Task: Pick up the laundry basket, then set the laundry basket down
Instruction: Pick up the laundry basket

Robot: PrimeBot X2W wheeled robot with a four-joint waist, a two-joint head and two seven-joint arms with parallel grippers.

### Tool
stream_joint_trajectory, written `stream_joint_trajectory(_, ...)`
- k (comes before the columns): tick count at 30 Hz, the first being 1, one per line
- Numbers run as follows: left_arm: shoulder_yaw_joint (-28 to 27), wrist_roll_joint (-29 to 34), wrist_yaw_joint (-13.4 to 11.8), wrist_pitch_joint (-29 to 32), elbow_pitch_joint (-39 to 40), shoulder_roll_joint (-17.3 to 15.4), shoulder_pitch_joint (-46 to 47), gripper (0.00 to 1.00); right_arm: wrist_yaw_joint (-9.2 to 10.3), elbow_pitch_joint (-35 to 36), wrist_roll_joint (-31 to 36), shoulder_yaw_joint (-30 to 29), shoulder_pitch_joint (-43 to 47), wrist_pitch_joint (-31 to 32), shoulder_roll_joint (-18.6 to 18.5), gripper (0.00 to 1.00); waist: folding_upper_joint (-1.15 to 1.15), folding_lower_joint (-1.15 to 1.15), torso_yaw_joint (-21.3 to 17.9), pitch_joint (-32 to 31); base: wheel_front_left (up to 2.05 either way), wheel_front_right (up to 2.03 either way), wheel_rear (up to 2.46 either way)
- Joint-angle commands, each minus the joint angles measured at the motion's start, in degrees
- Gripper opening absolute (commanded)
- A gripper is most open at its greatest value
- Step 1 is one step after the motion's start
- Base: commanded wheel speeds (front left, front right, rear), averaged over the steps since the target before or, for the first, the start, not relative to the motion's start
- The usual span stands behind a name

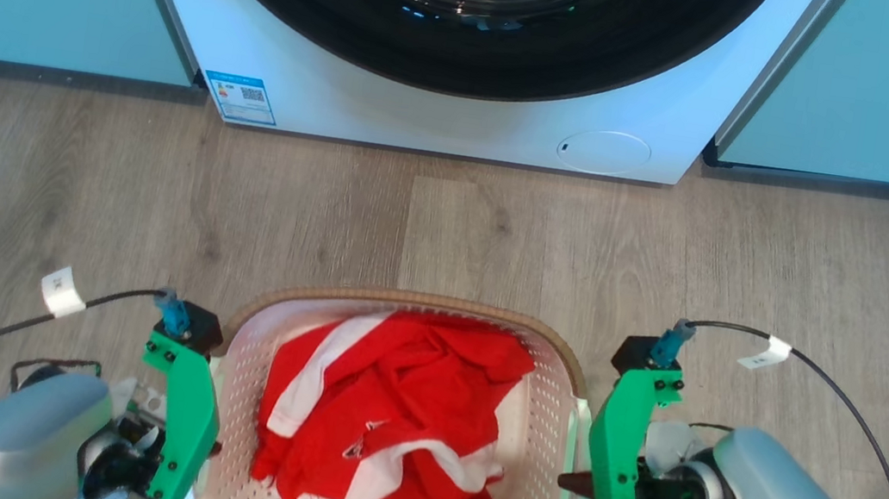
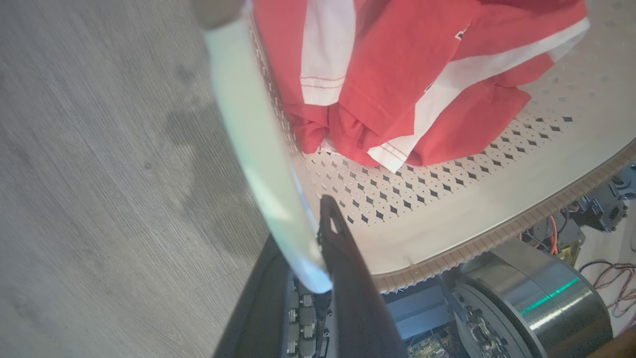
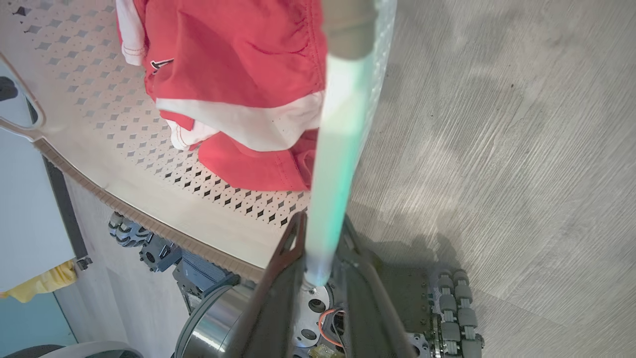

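The laundry basket [image 1: 244,361] sits low in the middle of the head view, in front of the washing machine [image 1: 446,115] and well apart from it, with a crumpled red and white garment [image 1: 395,417] heaped inside on its perforated bottom. It hangs between the two arms, one gripper at each short side. In the wrist views its brown near rim stands over the robot's own base, and a soft shadow lies on the wooden floor [image 1: 70,188] beside it, so it looks raised rather than resting, though I cannot tell this for certain. The left gripper [image 2: 305,243] has its fingers drawn narrow around the pale left handle [image 2: 253,134], one dark finger [image 2: 333,233] inside against the basket wall and the other outside. The right gripper [image 3: 318,233] pinches the right handle [image 3: 338,149] the same way, the pale strip running up between its two close-set fingers.
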State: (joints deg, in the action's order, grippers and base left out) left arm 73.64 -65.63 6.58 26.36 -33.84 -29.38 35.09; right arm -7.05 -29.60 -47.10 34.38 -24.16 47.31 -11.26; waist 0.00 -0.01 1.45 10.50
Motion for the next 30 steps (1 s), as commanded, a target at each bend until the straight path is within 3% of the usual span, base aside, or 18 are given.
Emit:
stream_joint_trajectory(1, -1.02, -0.38, 0.91, 0.36, 3.10, -0.41, 2.19, 0.00, -0.44, 2.85, -0.97, 0.37, -1.90, 0.25, 2.81, 0.00, 0.00, 0.01, 0.09, 0.18, 0.00, 0.00, 0.00)
stream_joint_trajectory(11, -0.68, -3.86, 0.91, 9.58, 9.79, -2.59, 3.22, 0.00, -0.44, -1.75, -2.27, -3.86, -4.42, 12.24, 5.44, 0.00, 0.00, 0.01, 0.86, 0.91, 0.00, 0.00, 0.00)
stream_joint_trajectory(30, -0.44, -7.34, 0.91, 15.70, 13.93, -4.26, 2.22, 0.00, -0.44, 0.03, 1.22, -10.55, -1.62, 23.38, 7.93, 0.00, 0.00, 0.01, 0.17, -1.90, 0.00, 0.00, 0.00)
